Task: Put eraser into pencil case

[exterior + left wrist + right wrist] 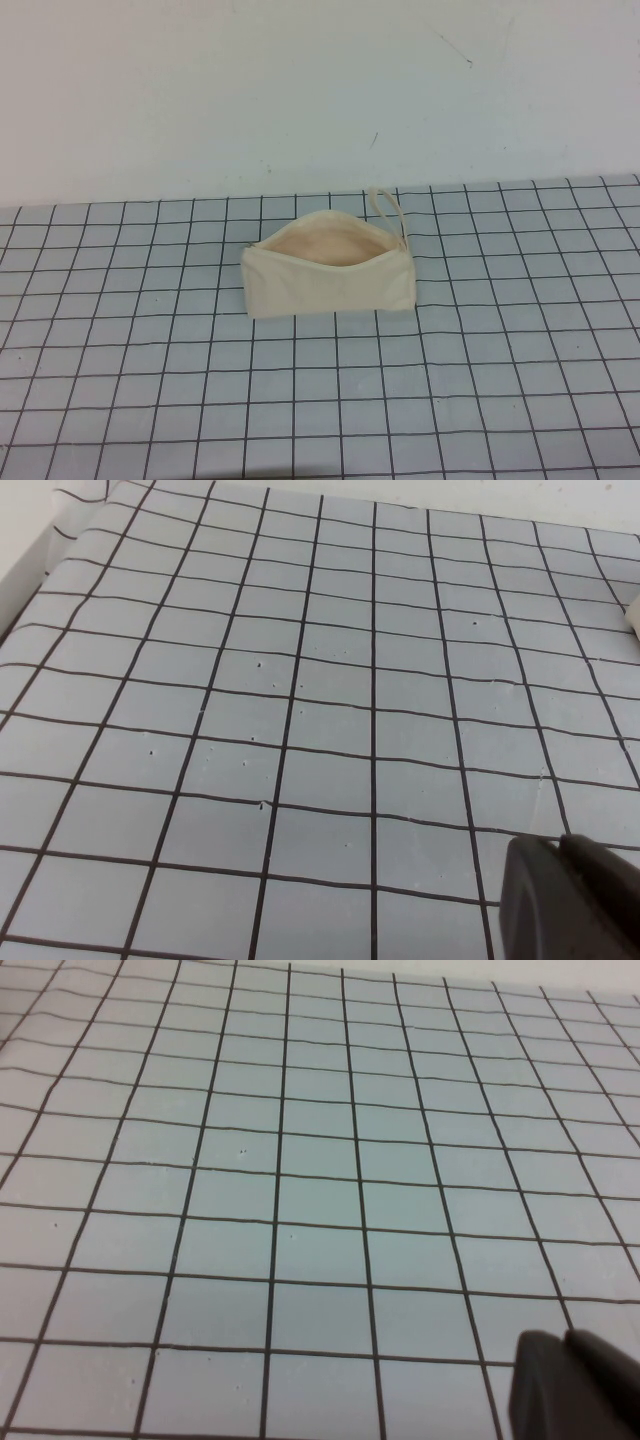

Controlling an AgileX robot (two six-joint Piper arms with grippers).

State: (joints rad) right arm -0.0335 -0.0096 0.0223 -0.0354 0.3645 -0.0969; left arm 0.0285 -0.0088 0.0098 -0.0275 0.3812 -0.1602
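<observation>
The cream pencil case [328,268] stands on the grid mat in the middle of the high view. Its zip is open, the peach lining shows, and its loop strap [386,204] points to the back. The eraser shows in no view. Neither arm appears in the high view. My left gripper [562,852] shows only in the left wrist view, its dark fingers pressed together and empty, over bare mat. My right gripper [566,1345] shows only in the right wrist view, also shut and empty over bare mat.
The grey mat with black grid lines [480,400] covers the table up to a white wall at the back. In the left wrist view the mat's edge [40,580] meets a white surface, and a sliver of a cream object [633,618] sits at the frame's edge.
</observation>
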